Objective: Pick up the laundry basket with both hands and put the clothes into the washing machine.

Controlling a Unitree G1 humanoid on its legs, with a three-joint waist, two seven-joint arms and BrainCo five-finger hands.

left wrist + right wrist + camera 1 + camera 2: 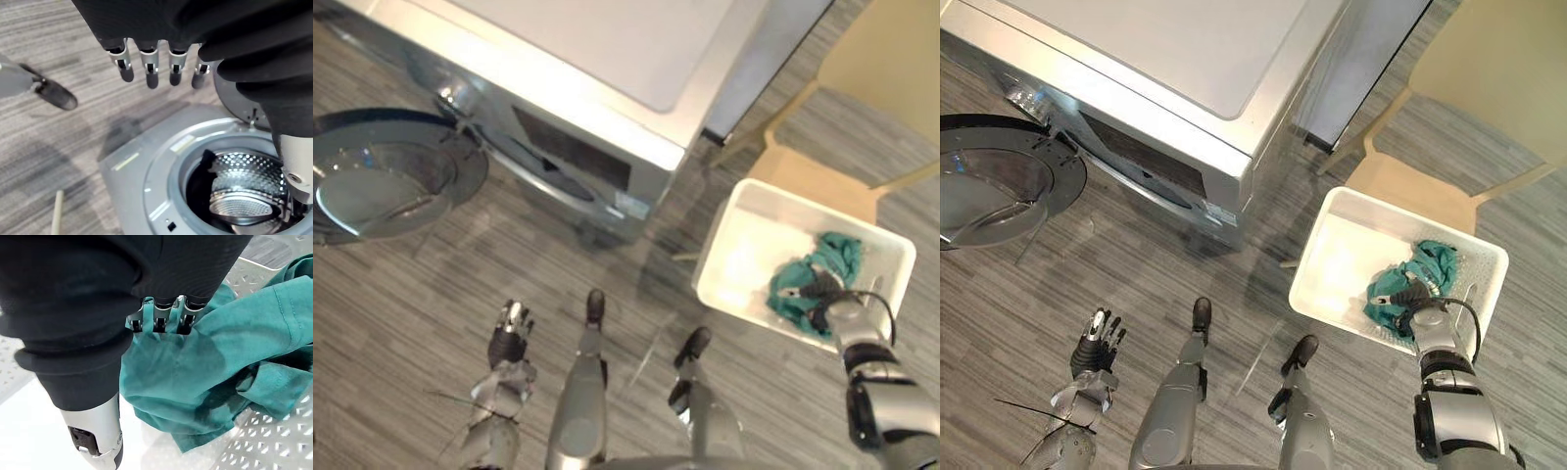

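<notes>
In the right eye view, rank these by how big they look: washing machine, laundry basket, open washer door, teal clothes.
1. washing machine
2. laundry basket
3. washer door, cut off by the view's edge, so its place against the basket is unsure
4. teal clothes

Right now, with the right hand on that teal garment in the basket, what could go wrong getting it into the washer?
The teal garment is bunched, folds spreading past the right hand; a partial grab might let it slip or trail.
The left hand hangs open far from the white laundry basket, so the basket could shift unsteadied.
The washer's open door juts out beside the drum and could snag cloth.
</notes>
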